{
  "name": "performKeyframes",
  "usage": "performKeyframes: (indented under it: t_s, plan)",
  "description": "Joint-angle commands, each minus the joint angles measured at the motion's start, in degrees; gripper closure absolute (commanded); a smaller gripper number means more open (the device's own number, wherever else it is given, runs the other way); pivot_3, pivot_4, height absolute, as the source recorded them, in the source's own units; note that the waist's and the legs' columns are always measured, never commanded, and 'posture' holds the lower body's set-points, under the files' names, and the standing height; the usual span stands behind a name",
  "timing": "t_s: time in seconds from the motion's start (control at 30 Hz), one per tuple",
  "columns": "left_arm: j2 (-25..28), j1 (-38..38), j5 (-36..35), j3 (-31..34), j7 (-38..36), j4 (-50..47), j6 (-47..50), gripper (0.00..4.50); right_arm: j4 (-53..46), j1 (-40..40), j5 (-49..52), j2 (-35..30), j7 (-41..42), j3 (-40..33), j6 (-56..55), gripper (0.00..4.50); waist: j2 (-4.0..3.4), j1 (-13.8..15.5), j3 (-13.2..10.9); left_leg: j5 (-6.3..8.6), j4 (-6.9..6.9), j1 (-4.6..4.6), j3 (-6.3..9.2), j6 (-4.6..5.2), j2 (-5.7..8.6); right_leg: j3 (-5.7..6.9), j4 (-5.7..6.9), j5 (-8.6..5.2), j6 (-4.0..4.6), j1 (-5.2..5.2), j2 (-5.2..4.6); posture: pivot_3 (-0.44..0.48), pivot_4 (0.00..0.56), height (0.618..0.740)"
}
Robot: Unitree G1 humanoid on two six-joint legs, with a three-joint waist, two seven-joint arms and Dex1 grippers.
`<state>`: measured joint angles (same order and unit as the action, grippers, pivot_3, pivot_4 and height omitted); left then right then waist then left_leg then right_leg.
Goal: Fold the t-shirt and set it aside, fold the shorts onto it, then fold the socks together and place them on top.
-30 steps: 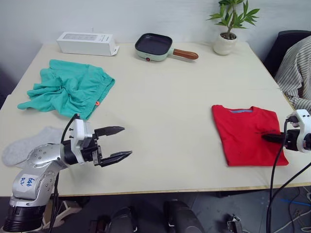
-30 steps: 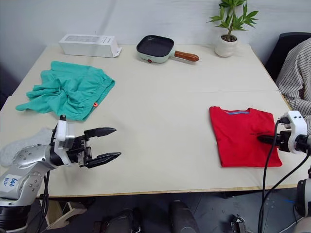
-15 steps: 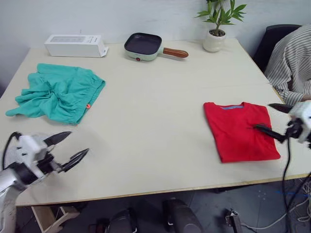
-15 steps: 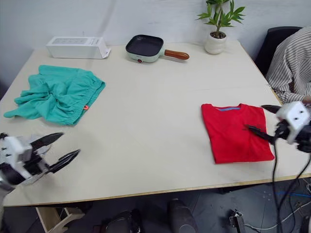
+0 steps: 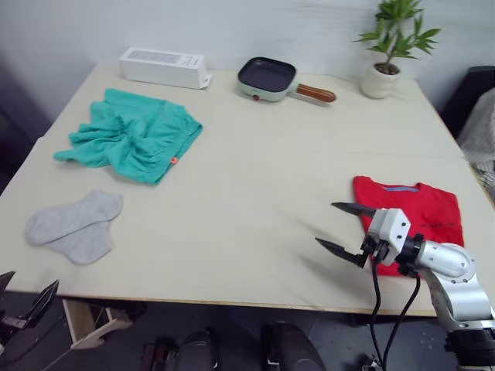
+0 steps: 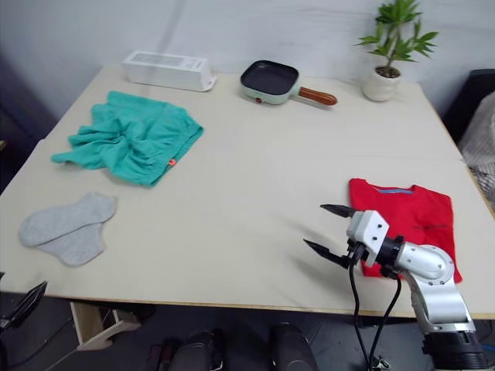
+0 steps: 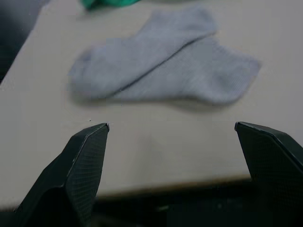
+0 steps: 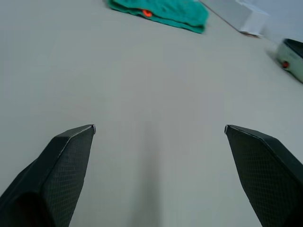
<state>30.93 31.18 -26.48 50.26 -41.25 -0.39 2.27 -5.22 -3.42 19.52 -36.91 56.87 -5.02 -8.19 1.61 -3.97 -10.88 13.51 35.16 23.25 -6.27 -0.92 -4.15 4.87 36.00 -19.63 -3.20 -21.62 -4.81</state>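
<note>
Left eye view: the folded t-shirt [image 5: 414, 222] lies near the table's [image 5: 255, 154] right front edge, the rumpled shorts [image 5: 131, 133] well apart on the far left, and the socks [image 5: 73, 224] flat and overlapping at the left front. Right tool [image 5: 346, 230] hovers just left of the shirt, empty, its two fingers spread wide and pointing toward the shorts. Left tool [image 7: 173, 165] sits low at the table's near left edge, also wide and empty, facing the socks in its wrist view. With the shirt set aside, the shorts look to be next. Risk: crumpled as they are, a pinch on one loose layer could drag them across bunched instead of flat; and carrying them over could nudge the shirt's fold open or toward the nearby table edge
</note>
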Motion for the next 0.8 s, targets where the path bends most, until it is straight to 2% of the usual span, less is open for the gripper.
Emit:
performKeyframes:
  t_s: [0.03,0.13,0.23,0.3,0.4,0.57,0.7,0.8]
  plan:
    - [2.3,-1.4,-2.7,0.4,0.5,-3.2,3.0,0.00,-4.4,2.6,3.3,0.6,2.0,-1.9,-4.3,0.04,-0.03,1.3,0.0,-0.01,0.00,0.03,-0.04,-0.01,0.00,-0.05,0.00,0.00,0.06,-0.08,0.00,0.000,0.150,0.740]
    - [5.9,-4.8,-3.9,-2.2,0.1,-6.8,7.4,0.00,-7.8,6.4,5.6,0.4,3.7,-2.0,-4.6,0.04,-0.02,3.3,0.0,-0.01,-0.04,0.02,-0.02,-0.01,-0.03,-0.03,-0.01,-0.03,0.12,-0.05,0.01,0.000,0.150,0.740]
    - [15.2,-16.3,-0.5,-11.0,0.1,-6.2,12.4,0.00,-9.4,7.4,6.6,1.5,0.9,-3.0,-2.9,0.04,-0.04,4.1,0.0,-0.02,-0.05,0.02,-0.10,0.00,-0.03,-0.12,0.03,-0.03,0.12,0.05,0.01,0.000,0.150,0.740]
    - [18.1,-21.6,0.3,-14.6,-0.5,-4.4,14.2,0.00,-9.8,7.4,6.6,1.6,0.4,-3.0,-2.3,0.04,-0.08,3.9,0.1,-0.08,-0.06,0.03,-0.20,0.00,-0.03,-0.21,0.06,0.03,0.21,0.14,0.02,0.000,0.150,0.740]
    - [21.9,-39.8,5.8,-28.0,-3.6,6.2,14.4,0.00,-10.0,6.6,6.1,2.0,-0.4,-2.5,-1.7,0.04,-0.21,3.7,0.1,-0.10,-0.13,-0.04,-0.59,0.13,-0.01,-0.48,0.05,0.21,-0.11,0.10,0.02,0.000,0.150,0.740]
    - [19.4,-65.1,17.7,-43.7,-6.3,30.0,7.3,0.00,-9.6,4.9,4.7,2.9,-3.0,-2.9,-1.4,0.04,-0.15,3.1,0.1,-0.30,-0.09,-0.02,-0.95,0.35,-0.12,-0.56,0.40,0.23,-0.21,-0.19,0.36,0.000,0.150,0.740]
    - [14.0,-79.9,22.9,-49.5,-8.5,50.3,1.8,0.00,-9.9,5.9,3.9,2.7,-4.4,-3.7,-1.6,0.04,0.05,3.5,0.1,-0.47,0.09,0.06,-1.50,0.03,0.16,-0.55,1.10,0.08,-0.38,-0.79,0.60,0.000,0.150,0.740]
    - [10.5,-87.2,26.6,-51.9,-6.3,62.0,-2.5,0.00,-9.9,6.2,3.3,2.8,-5.4,-4.0,-1.6,0.04,0.15,3.5,0.0,-0.48,0.35,0.04,-2.12,0.04,0.16,-0.80,1.37,0.05,-0.44,-0.92,0.83,0.000,0.150,0.740]
